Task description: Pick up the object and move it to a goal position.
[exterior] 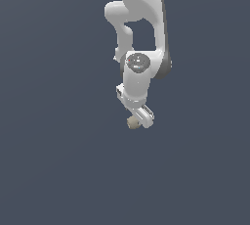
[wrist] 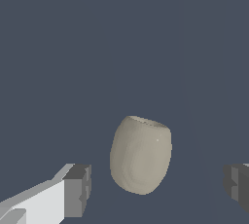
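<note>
The object is a beige-tan roundish lump, matte, with a flatter end. In the wrist view it lies between my two grey fingertips, with clear gaps on both sides. My gripper is open and touches nothing. In the exterior view the white arm hangs down from above and the gripper is right over the object, which peeks out beneath the hand on the exterior view's left side.
A plain dark blue-grey surface fills both views. No other objects, containers or edges show.
</note>
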Robot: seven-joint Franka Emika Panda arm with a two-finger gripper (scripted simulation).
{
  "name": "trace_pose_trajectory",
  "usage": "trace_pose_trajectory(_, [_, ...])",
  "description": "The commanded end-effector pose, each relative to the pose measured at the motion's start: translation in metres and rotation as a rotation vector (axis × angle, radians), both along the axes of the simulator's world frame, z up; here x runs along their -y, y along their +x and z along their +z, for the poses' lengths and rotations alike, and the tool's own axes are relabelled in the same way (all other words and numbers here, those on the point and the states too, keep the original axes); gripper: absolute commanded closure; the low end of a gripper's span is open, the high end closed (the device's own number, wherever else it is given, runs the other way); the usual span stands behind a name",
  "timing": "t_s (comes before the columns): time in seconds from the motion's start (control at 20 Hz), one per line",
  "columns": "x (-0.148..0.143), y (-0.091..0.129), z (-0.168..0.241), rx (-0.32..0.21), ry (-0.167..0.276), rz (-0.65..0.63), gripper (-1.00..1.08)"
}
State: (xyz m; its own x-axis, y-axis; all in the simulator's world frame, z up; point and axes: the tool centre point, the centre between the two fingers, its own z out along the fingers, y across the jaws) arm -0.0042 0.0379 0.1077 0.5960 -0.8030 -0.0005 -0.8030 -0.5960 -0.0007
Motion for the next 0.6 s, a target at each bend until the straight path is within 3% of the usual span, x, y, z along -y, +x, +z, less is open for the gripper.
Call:
trace_pose_trajectory(0.0, [-0.003, -0.001, -0.004, 0.000, 0.000, -0.063, -0.92])
trace_pose_trajectory(0.55, [-0.009, -0.004, -0.015, 0.000, -0.001, -0.229, -0.92])
